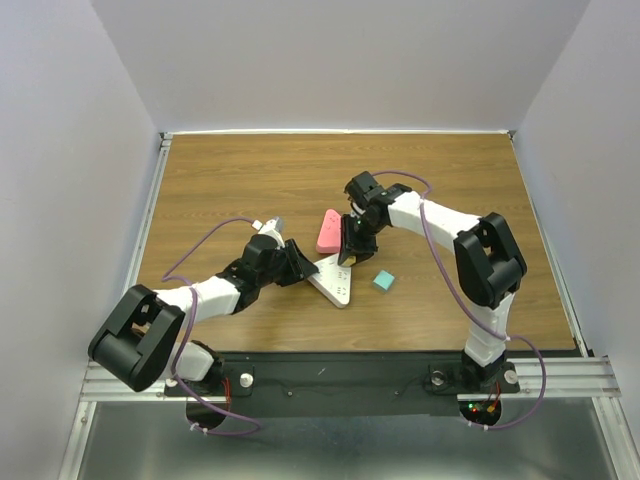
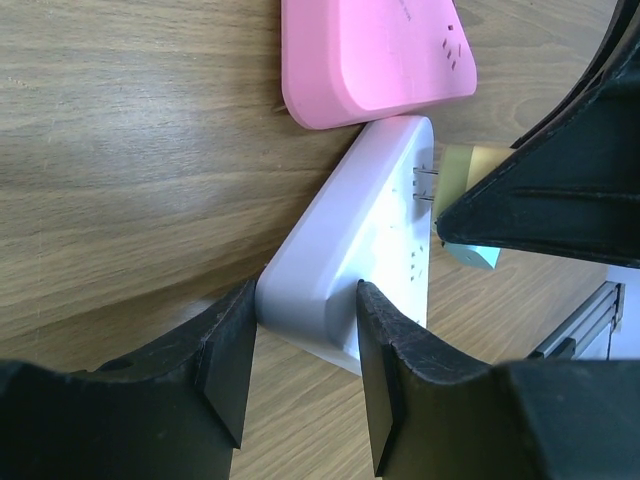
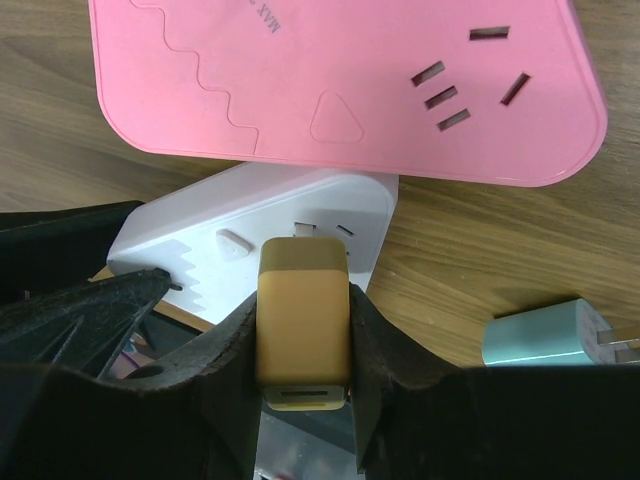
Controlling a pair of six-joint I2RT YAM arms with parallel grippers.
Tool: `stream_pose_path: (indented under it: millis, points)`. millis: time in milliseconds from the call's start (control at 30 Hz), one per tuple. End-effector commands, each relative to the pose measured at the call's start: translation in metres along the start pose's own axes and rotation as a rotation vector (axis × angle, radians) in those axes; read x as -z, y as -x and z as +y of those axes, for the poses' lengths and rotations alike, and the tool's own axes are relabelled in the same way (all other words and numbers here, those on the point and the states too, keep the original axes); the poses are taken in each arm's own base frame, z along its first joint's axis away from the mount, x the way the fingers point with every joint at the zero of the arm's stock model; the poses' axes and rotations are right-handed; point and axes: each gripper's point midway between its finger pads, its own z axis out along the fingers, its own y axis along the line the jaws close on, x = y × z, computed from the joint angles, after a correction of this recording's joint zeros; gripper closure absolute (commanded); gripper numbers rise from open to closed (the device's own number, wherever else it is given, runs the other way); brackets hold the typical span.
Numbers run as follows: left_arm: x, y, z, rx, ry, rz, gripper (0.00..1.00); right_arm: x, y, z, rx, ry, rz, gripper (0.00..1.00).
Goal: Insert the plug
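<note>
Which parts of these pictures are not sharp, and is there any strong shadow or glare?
Top view: even light, only soft shadows on the table, no glare. Right wrist view: the yellow plug is blurred, while the pink power strip is sharp. Left wrist view: the white power strip looks slightly soft.

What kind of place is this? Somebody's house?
Probably not; it looks like a robot lab test cell. Plain white walls box in a wooden table, the left arm and right arm are bolted at its near edge, and a pink power strip and white power strip lie on it.
</note>
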Motion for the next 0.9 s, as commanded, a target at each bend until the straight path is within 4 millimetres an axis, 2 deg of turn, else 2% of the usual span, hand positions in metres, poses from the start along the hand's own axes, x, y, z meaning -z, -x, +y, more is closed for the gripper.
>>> stream_pose_path:
  millis: [0,400,733,867]
  points:
    - [-0.001,-0.006,-0.010,-0.060,-0.058,0.026,1.00,-0.055,0.006,-0.057,0.042,-0.236,-0.027,1.00]
    - [-0.001,-0.005,-0.012,-0.065,-0.067,0.024,1.00,-0.069,0.005,-0.062,0.052,-0.266,-0.009,1.00]
    - [-0.002,-0.007,-0.021,-0.096,-0.093,0.035,1.00,-0.079,0.017,-0.058,0.087,-0.299,-0.004,1.00]
    - [-0.002,-0.008,-0.021,-0.101,-0.094,0.036,1.00,-0.085,0.020,-0.066,0.095,-0.339,-0.003,1.00]
